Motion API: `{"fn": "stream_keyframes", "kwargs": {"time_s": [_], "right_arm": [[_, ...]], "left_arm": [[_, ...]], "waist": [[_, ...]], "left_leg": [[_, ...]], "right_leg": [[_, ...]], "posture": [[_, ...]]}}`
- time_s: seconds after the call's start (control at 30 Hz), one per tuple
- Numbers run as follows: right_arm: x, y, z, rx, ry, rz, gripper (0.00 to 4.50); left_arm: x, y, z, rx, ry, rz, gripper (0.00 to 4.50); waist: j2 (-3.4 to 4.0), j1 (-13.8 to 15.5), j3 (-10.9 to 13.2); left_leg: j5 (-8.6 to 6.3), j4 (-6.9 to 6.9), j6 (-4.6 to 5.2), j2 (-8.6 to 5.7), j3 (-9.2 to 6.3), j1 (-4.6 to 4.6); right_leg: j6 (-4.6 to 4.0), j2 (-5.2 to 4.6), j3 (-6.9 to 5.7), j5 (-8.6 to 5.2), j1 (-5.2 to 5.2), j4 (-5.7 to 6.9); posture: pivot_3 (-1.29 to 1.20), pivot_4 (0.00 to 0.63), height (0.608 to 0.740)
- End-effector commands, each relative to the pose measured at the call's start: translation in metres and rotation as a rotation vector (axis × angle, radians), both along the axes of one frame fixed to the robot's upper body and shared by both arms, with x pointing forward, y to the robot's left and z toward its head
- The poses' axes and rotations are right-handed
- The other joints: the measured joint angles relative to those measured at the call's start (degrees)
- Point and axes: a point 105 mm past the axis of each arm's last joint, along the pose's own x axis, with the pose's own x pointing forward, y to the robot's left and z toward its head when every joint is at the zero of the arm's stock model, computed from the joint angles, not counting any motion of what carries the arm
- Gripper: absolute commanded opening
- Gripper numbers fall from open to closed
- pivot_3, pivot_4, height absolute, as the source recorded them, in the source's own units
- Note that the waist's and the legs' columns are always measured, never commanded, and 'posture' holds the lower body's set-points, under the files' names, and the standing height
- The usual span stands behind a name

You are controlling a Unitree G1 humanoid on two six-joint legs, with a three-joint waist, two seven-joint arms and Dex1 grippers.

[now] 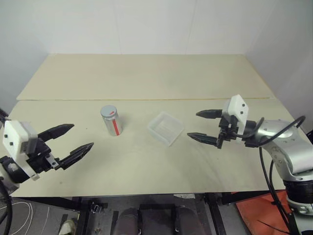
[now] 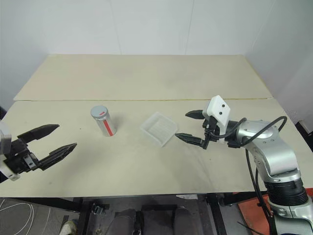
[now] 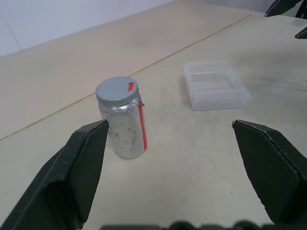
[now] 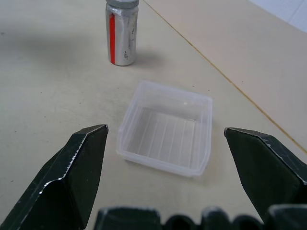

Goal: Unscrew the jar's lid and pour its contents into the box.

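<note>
Two pincers hang over your pale beige wooden surface (image 1: pixel 146 161), and both stand wide with nothing between their black fingers; your left pincer (image 1: pixel 69 140) sits at about eight o'clock in the head view, aimed across toward the middle, and your right pincer (image 1: pixel 204 126) sits at about three o'clock, aimed back toward the left. Between them you have the small clear cylindrical jar (image 1: pixel 113 122) with its red label stripe, standing upright on the surface just left of centre; its round flat grey metallic screw lid (image 1: pixel 108 111), marked with a small red dash, is still seated on top. You cannot make out any contents through the glass. Just to the jar's right, at its three o'clock and apart from it, lies the small shallow square box (image 1: pixel 165 128) of translucent whitish plastic with rounded corners, turned so one corner faces you; it looks empty. From your left wrist the jar (image 3: pixel 123 120) shows near one finger without touching it; from your right wrist the box (image 4: pixel 165 128) lies between the spread fingers and beyond them, the jar farther off behind it; your right pincer is near the box's right corner, clear of it.
</note>
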Motion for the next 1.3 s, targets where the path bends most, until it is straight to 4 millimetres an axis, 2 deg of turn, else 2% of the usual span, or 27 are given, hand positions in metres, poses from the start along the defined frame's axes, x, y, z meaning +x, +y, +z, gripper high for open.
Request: {"fn": "stream_keyframes", "kwargs": {"time_s": [0.03,0.13,0.23,0.47,0.57,0.67,0.73,0.87,1.13,1.3], "right_arm": [[-0.001,0.004,0.013,0.006,-0.071,0.029,4.5],[-0.001,0.005,0.009,-0.012,-0.073,0.028,4.5],[-0.005,0.007,0.017,0.014,-0.071,0.06,4.5],[-0.003,0.006,0.02,-0.022,-0.096,0.072,4.5],[-0.005,0.003,0.02,-0.035,-0.11,0.067,4.5],[-0.008,0.003,0.026,-0.031,-0.12,0.062,4.5],[-0.009,0.003,0.031,-0.012,-0.122,0.08,4.5],[-0.009,0.002,0.029,-0.037,-0.131,0.069,4.5],[-0.013,-0.004,0.037,-0.051,-0.145,0.062,4.5],[-0.015,-0.005,0.039,-0.06,-0.148,0.07,4.5]], "left_arm": [[-0.002,-0.005,0.009,0.005,-0.048,-0.005,4.48],[0.006,-0.01,0.0,-0.015,-0.043,0.01,4.48],[0.015,-0.022,-0.004,-0.05,-0.057,0.037,4.48],[0.06,-0.041,-0.027,-0.124,-0.087,0.299,4.48],[0.072,-0.047,-0.038,-0.141,-0.087,0.403,4.48],[0.075,-0.049,-0.042,-0.147,-0.105,0.517,4.48],[0.077,-0.058,-0.045,-0.149,-0.121,0.534,4.48],[0.084,-0.071,-0.058,-0.179,-0.094,0.631,4.48],[0.1,-0.081,-0.061,-0.205,-0.128,0.812,4.48],[0.11,-0.09,-0.06,-0.211,-0.139,0.844,4.48]], "waist": [[0.0,0.06,0.0],[0.0,0.09,0.0],[0.0,0.15,0.0],[-0.02,0.5,-0.01],[-0.02,0.7,-0.01],[-0.03,0.59,0.0],[-0.03,0.66,0.0],[-0.03,0.89,0.0],[-0.05,1.28,0.01],[-0.06,1.23,0.01]], "left_leg": [[0.0,0.0,0.0,0.0,0.0,0.0],[0.0,0.0,0.0,-0.02,0.0,0.0],[0.0,0.01,0.0,-0.04,-0.02,0.0],[0.0,0.03,0.0,-0.11,-0.13,0.1],[0.0,0.03,0.01,-0.15,-0.15,0.09],[-0.01,0.02,0.02,-0.15,-0.16,0.09],[-0.01,0.02,0.02,-0.15,-0.18,0.09],[-0.01,0.06,0.02,-0.16,-0.21,0.11],[-0.01,0.07,0.04,-0.21,-0.25,0.09],[-0.01,0.06,0.05,-0.21,-0.26,0.08]], "right_leg": [[0.0,0.0,0.0,0.0,0.0,0.0],[0.0,-0.01,0.0,0.0,0.01,0.0],[0.01,0.0,0.0,0.01,0.03,0.0],[0.02,0.0,-0.03,0.04,0.23,-0.02],[0.03,-0.01,-0.03,0.05,0.25,-0.03],[0.04,-0.01,-0.01,0.05,0.25,-0.04],[0.04,-0.01,-0.02,0.05,0.24,-0.04],[0.05,-0.05,-0.02,0.06,0.32,-0.03],[0.08,-0.07,-0.04,0.08,0.35,-0.07],[0.08,-0.05,-0.04,0.08,0.34,-0.09]], "posture": [[0.0,0.15,0.74],[0.0,0.15,0.74],[0.0,0.15,0.74],[0.0,0.15,0.74],[0.0,0.15,0.74],[0.0,0.15,0.74],[0.0,0.15,0.74],[0.0,0.15,0.74],[0.0,0.15,0.74],[0.0,0.15,0.74]]}}
